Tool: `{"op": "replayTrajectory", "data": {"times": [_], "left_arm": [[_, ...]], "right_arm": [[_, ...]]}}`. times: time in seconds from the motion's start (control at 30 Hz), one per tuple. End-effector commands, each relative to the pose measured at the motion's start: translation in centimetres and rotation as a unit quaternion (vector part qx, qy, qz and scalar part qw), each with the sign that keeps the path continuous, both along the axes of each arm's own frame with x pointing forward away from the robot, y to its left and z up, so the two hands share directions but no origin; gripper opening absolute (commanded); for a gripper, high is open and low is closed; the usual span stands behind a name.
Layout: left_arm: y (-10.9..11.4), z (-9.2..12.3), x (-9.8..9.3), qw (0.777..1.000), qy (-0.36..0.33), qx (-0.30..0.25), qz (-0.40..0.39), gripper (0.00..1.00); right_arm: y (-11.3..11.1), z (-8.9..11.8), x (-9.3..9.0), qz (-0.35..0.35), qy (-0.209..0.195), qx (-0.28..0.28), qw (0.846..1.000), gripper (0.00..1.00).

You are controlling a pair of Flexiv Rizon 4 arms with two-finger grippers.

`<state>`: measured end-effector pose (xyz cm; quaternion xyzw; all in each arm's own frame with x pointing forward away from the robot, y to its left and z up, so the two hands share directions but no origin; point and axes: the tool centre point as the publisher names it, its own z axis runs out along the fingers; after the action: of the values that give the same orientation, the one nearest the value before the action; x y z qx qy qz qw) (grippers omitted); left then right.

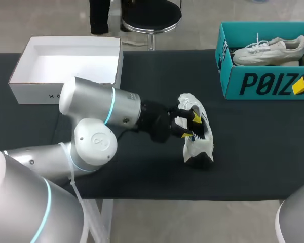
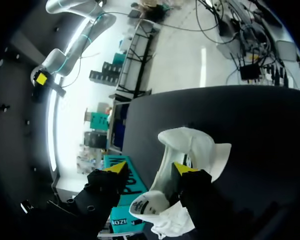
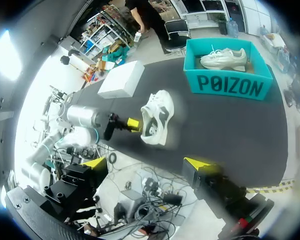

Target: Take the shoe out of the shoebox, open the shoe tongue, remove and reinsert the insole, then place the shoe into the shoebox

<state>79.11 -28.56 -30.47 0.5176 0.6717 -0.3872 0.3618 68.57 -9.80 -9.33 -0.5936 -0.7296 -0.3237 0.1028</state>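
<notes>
White shoe (image 1: 198, 142): lying on the black desk (image 1: 253, 152), just 3 o'clock of centre; well apart from both boxes
Left tool (image 1: 191, 126): fingers parted; one tip in the shoe's mouth, the other outside the collar with a gap; grips nothing
Right tool (image 3: 147, 163): spread wide; empty; near the desk's 3 o'clock edge
Teal shoebox (image 1: 263, 85): at 2 o'clock; second pale shoe (image 1: 268, 50) inside
White box (image 1: 25, 87): at 10 o'clock

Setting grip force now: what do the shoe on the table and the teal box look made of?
Shoe: soft white fabric or synthetic leather, matte, with dark panels; it looks creased and slumped, so pliable. Teal box: likely cardboard, matte printed finish, thin straight walls.
</notes>
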Motion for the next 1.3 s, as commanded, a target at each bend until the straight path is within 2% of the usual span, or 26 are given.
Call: {"op": "replayTrajectory", "data": {"times": [0.03, 0.17, 0.23, 0.3, 0.33, 0.4, 0.47, 0.53, 0.6, 0.77, 1.03, 1.2, 1.3], "left_arm": [[1.3, 2.5, -0.3, 1.0, 0.004, 0.006, -0.002, 1.0], [1.4, 4.4, 0.0, 0.998, 0.034, 0.033, -0.037, 1.0], [1.4, 4.9, 0.0, 0.991, 0.055, 0.073, -0.099, 0.0], [1.7, 5.1, -0.7, 0.972, 0.073, 0.143, -0.172, 0.0], [2.0, 5.1, -0.9, 0.965, 0.049, 0.164, -0.196, 0.0], [2.9, 5.1, -0.9, 0.947, 0.07, 0.21, -0.233, 0.0], [4.0, 4.9, -0.7, 0.931, 0.051, 0.252, -0.259, 0.0], [5.1, 4.6, -0.7, 0.909, 0.07, 0.292, -0.289, 0.0], [6.1, 4.8, -0.7, 0.897, 0.057, 0.314, -0.304, 0.0], [6.9, 5.3, -1.3, 0.879, 0.063, 0.342, -0.325, 0.0], [5.7, 6.3, -3.4, 0.861, 0.054, 0.364, -0.351, 0.0], [5.1, 5.3, -4.4, 0.85, 0.043, 0.39, -0.35, 0.0], [4.5, 5.0, -4.2, 0.857, 0.017, 0.399, -0.327, 0.0]], "right_arm": [[0.0, 0.0, 0.2, 0.0, 0.002, -0.001, 1.0, 1.0], [0.0, 0.0, 0.2, 0.0, 0.002, -0.001, 1.0, 1.0], [0.0, 0.0, 0.2, 0.0, 0.002, -0.001, 1.0, 1.0], [0.0, 0.0, 0.2, 0.0, 0.002, -0.001, 1.0, 1.0], [0.0, 0.0, 0.2, 0.0, 0.002, -0.001, 1.0, 1.0], [0.0, 0.0, 0.2, 0.0, 0.002, -0.001, 1.0, 1.0], [0.0, 0.0, 0.2, 0.0, 0.002, -0.001, 1.0, 1.0], [0.0, 0.0, 0.2, 0.0, 0.002, -0.001, 1.0, 1.0], [0.0, 0.0, 0.2, 0.0, 0.002, -0.001, 1.0, 1.0], [0.0, 0.0, 0.2, 0.0, 0.002, -0.001, 1.0, 1.0], [0.0, 0.0, 0.2, 0.0, 0.002, -0.001, 1.0, 1.0], [0.0, 0.0, 0.2, 0.0, 0.002, -0.001, 1.0, 1.0], [0.0, 0.0, 0.2, 0.0, 0.002, -0.001, 1.0, 1.0]]}}
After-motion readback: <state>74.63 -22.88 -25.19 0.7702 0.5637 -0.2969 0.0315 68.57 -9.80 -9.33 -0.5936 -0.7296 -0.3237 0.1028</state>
